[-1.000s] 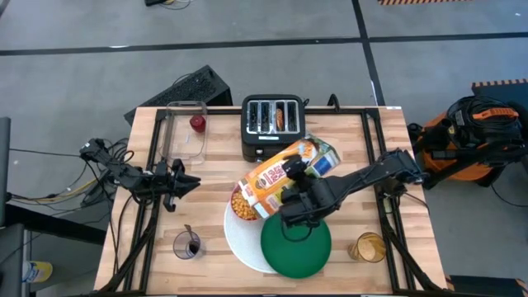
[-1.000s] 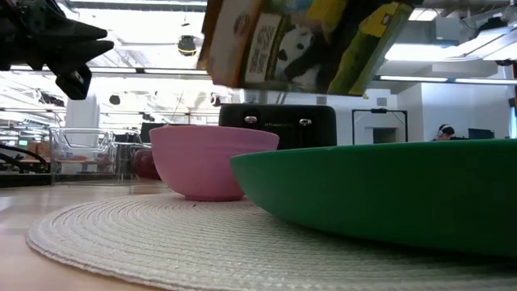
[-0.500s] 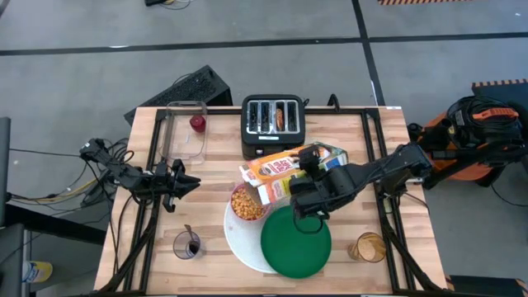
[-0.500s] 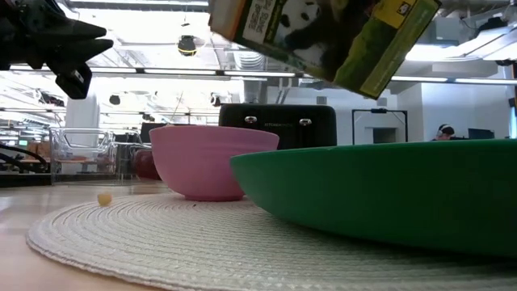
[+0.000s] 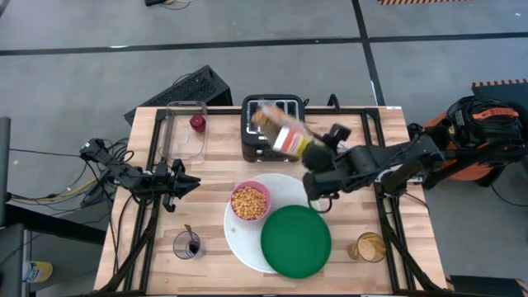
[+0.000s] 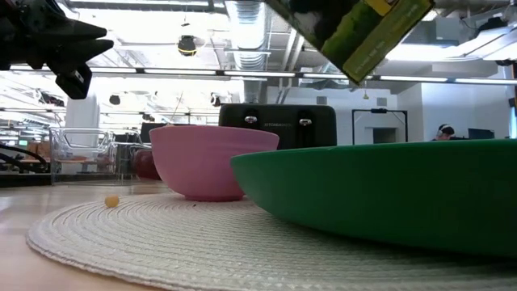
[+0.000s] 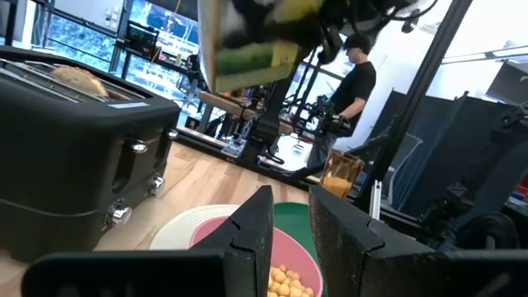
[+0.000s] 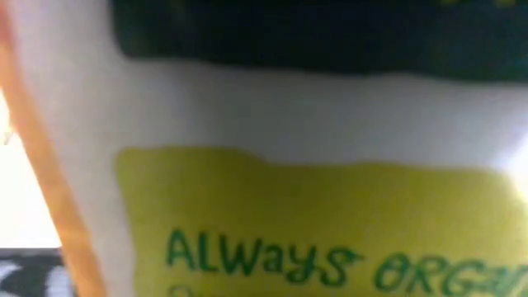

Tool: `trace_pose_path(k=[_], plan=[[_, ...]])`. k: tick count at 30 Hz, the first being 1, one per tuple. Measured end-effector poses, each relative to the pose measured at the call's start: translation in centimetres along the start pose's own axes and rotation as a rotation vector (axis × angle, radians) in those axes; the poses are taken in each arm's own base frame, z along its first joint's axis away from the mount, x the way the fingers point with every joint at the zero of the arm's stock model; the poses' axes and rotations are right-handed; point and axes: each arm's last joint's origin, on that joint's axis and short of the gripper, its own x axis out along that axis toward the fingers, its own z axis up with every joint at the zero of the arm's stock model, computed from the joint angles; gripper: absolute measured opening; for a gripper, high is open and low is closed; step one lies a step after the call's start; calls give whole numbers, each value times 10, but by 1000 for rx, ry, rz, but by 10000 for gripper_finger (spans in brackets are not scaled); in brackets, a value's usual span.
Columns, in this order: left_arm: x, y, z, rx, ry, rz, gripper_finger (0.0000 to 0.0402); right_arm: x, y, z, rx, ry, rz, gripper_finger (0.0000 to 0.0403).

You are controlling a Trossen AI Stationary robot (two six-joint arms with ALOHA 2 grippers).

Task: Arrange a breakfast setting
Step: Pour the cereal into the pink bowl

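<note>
A pink bowl of orange cereal stands on the big white round plate, which looks woven in the low view. The green plate overlaps its right part. My right gripper is shut on a cereal box, held in the air over the black toaster. My left gripper waits, slightly open and empty, at the table's left. A red fruit lies in the clear container. A spoon stands in a glass. A brown piece of bread sticks out of a toaster slot. My right gripper holds the cereal box by its end nearer the table's right edge, coming at it from the right. The box fills the right wrist view and hides the fingers. It is lifted clear and tilted, its other end over the toaster.
A glass with orange contents stands at the near right. One loose cereal piece lies on the white plate's edge beside the bowl. Bare wood shows between my left gripper and the bowl.
My right gripper has swung the cereal box up and away from over the pink bowl, toward the far edge and the toaster, turning it about. One cereal piece has dropped beside the bowl and rolled a little.
</note>
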Motion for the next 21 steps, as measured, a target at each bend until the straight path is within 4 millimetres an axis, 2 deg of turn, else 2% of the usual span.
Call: trace_pose_path(k=[6, 10, 17, 21], plan=[[0, 0, 0, 0, 0, 0, 68, 2, -31, 0, 328, -88, -155, 221], [0, 0, 0, 0, 0, 0, 68, 14, -48, 0, 510, -83, -213, 221], [0, 0, 0, 1, 1, 0, 68, 41, -67, 0, 610, -54, -357, 221], [0, 0, 0, 1, 0, 0, 68, 44, -81, -14, 683, -47, -392, 221]])
